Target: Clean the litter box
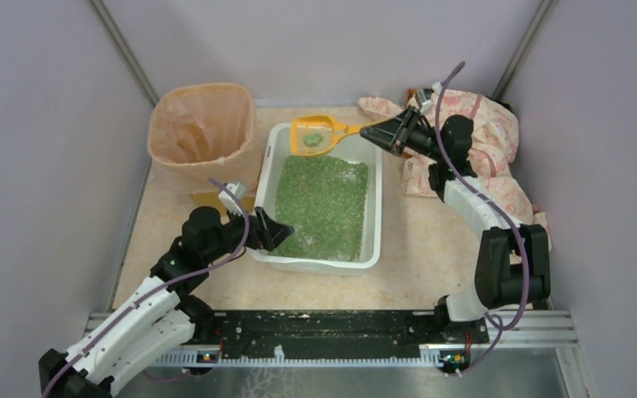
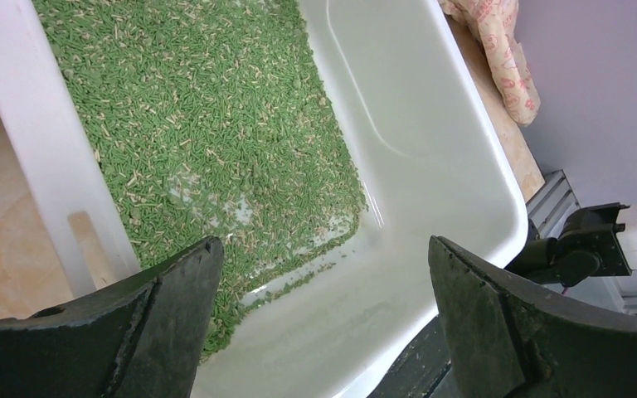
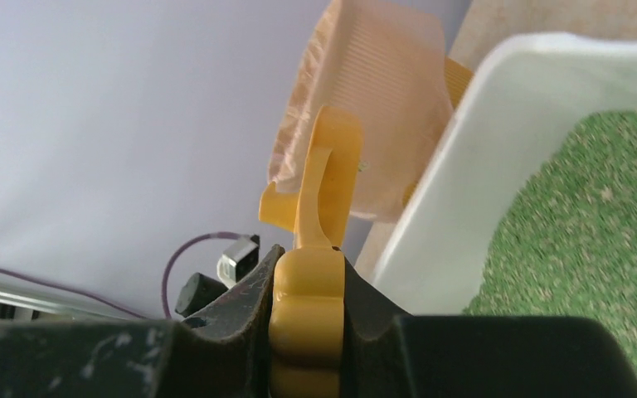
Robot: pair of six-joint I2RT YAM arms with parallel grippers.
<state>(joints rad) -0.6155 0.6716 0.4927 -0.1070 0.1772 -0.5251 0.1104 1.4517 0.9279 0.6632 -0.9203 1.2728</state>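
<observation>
Bin with a peach bag stands far left on my table, and near it my left gripper gapes wide and empty at the near left corner of the litter box. That white litter box sits mid-table with green litter spread inside. Over its far end I see the yellow scoop carrying some litter, handle clamped in my right gripper, beside a patterned cloth.
</observation>
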